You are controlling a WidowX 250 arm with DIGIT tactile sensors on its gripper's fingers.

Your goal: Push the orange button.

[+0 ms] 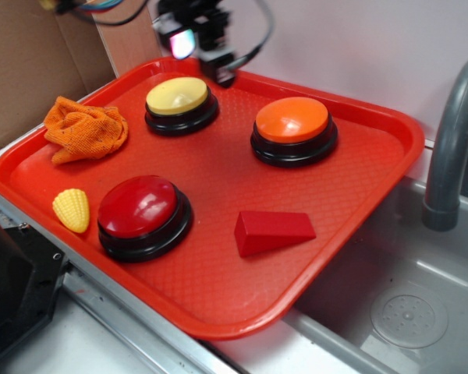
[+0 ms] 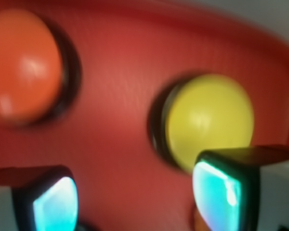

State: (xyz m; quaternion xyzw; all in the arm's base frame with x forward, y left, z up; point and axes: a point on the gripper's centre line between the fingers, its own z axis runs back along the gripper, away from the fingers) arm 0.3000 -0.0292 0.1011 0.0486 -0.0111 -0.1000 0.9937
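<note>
The orange button (image 1: 292,120), a glossy orange dome on a black base, sits at the back right of the red tray (image 1: 359,195). In the blurred wrist view the orange button (image 2: 21,67) fills the upper left. My gripper (image 1: 199,43) hangs above the tray's back edge, between the yellow button (image 1: 178,97) and the orange one, clear of both. In the wrist view my gripper (image 2: 135,197) is open, with bare tray between its two cyan-lit fingertips (image 2: 55,204). The yellow button (image 2: 209,118) lies just beyond the right fingertip.
A red button (image 1: 140,209) and a red wedge block (image 1: 271,231) lie at the tray's front. An orange cloth (image 1: 86,130) and a yellow toy corn (image 1: 72,209) are at the left. A sink basin (image 1: 405,312) and grey faucet (image 1: 451,140) stand right of the tray.
</note>
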